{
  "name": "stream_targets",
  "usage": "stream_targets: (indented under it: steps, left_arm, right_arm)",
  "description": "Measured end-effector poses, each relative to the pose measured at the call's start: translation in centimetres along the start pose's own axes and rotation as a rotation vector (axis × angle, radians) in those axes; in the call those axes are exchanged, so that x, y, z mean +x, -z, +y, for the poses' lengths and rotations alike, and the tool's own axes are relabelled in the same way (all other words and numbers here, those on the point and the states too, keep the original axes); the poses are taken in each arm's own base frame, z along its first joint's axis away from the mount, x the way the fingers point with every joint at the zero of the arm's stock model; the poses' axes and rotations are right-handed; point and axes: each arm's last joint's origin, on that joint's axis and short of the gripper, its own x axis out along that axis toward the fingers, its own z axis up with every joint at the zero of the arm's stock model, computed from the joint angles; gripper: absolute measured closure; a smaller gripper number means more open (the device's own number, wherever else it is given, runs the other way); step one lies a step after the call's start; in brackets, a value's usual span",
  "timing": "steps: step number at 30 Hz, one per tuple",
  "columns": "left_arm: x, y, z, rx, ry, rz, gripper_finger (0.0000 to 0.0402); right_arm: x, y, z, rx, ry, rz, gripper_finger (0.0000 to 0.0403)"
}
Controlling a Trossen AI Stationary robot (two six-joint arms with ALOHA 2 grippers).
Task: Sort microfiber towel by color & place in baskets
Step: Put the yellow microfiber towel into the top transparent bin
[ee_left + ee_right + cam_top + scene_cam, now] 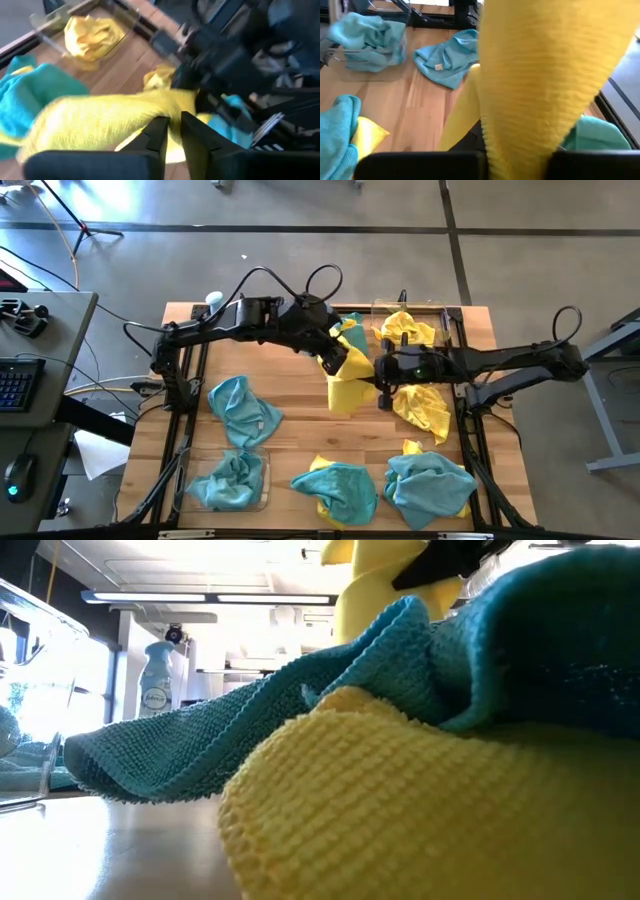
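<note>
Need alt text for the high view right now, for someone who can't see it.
Both arms meet over mid-table on one hanging yellow towel, left gripper and right gripper pinching it. One clear basket holds a teal towel, the other basket a yellow one; more towels lie loose.

The high view looks straight down on the whole surface [300, 420]. The low view sits level, pressed close against towels [400, 800]. Both wrist views face the same hanging yellow towel [545, 75].

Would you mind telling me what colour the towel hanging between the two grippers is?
Bright yellow; the towel shows best in the high view, held up between both grippers.
</note>
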Motion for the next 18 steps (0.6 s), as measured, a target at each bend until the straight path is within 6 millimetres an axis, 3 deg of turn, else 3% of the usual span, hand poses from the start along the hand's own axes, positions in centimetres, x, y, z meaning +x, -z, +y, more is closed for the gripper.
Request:
stream_targets:
  steps: [9, 13, 18]
  left_arm:
    - [-0.3, 1.0, 2.5, 0.090, -0.241, 0.118, 0.0285]
    - [-0.6, 1.6, 4.0, 0.167, -0.362, 0.225, 0.0280]
    - [0.5, 2.5, 5.3, 0.282, -0.418, 0.289, 0.0291]
  right_arm:
    - [-1.6, 0.2, -2.4, 0.105, 0.108, 0.015, 0.0398]
    - [-2.9, 0.2, -3.6, 0.136, 0.214, -0.003, 0.0398]
    - [-4.9, 0.1, -5.5, 0.215, 0.402, -0.053, 0.0400]
